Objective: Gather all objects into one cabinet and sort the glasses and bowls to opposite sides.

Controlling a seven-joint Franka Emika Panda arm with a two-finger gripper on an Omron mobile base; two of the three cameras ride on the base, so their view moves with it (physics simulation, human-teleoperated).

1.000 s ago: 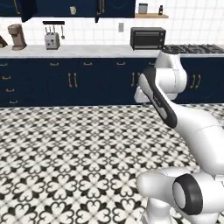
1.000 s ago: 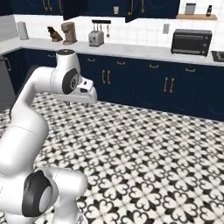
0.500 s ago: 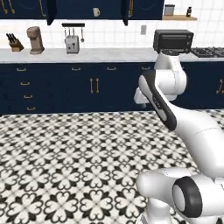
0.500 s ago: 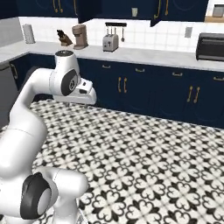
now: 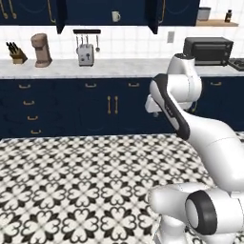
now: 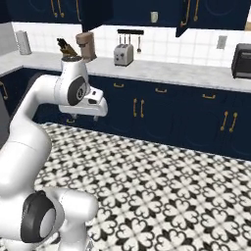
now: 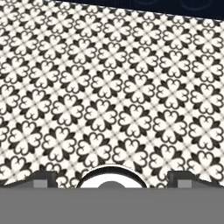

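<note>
A cream cup stands on a shelf of an open navy wall cabinet above the counter; the right base view shows the same cup. The tall cabinet and the bowl are out of view. My arm is folded close in front of the base, and my gripper hangs over the patterned floor, far from the cup. In the hand view my gripper is open, its fingertips wide apart with only floor tiles beyond them.
Along the back runs a marble counter over navy base cabinets. On it stand a knife block, a coffee machine, a toaster and a black toaster oven. Patterned floor lies in front.
The whole scene has slid to the right in both base views, so the cameras have moved with the base. The arm keeps its folded pose and the gripper stays open.
</note>
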